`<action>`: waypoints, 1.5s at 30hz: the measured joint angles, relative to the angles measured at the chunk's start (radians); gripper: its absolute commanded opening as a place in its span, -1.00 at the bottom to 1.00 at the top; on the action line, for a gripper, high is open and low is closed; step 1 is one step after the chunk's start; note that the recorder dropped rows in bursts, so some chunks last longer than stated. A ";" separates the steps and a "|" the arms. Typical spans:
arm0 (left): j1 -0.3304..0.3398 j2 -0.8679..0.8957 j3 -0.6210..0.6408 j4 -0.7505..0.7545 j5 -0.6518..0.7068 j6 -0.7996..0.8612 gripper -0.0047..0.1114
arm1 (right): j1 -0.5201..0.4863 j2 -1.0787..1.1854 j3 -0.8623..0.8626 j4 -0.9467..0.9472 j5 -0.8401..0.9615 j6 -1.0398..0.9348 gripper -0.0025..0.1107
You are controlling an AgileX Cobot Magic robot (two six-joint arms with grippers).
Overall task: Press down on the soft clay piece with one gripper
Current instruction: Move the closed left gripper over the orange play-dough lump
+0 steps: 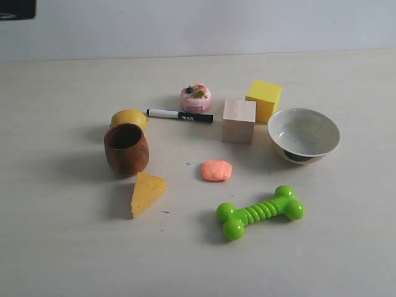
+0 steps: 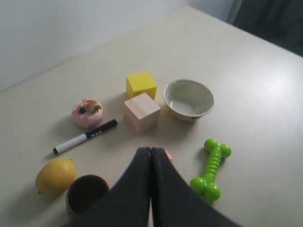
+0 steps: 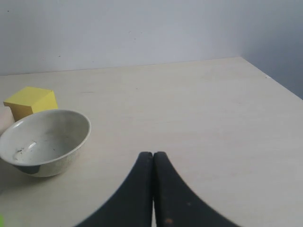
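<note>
You see the soft clay piece [image 1: 216,170] lying free between the cheese wedge [image 1: 146,193] and the green bone toy [image 1: 260,212], and the left gripper [image 2: 150,149] aimed at it has its fingers pressed together, like the right gripper [image 3: 153,154], probably to give one blunt pressing tip.

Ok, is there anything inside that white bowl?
Nothing lies in the white bowl; only a few dark smudges mark its inside. In the exterior view its near inner wall is hidden behind the rim.
</note>
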 measured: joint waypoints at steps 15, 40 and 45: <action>-0.402 0.377 -0.222 0.550 -0.014 -0.381 -0.92 | 0.000 0.000 0.000 0.000 0.000 0.000 -0.96; -0.512 0.813 -0.585 0.716 0.169 -0.505 -0.92 | 0.000 0.000 0.000 0.000 0.000 0.000 -0.96; -0.512 0.855 -0.585 0.749 0.168 -0.537 -0.92 | 0.000 0.000 0.000 0.000 -0.002 0.000 -0.96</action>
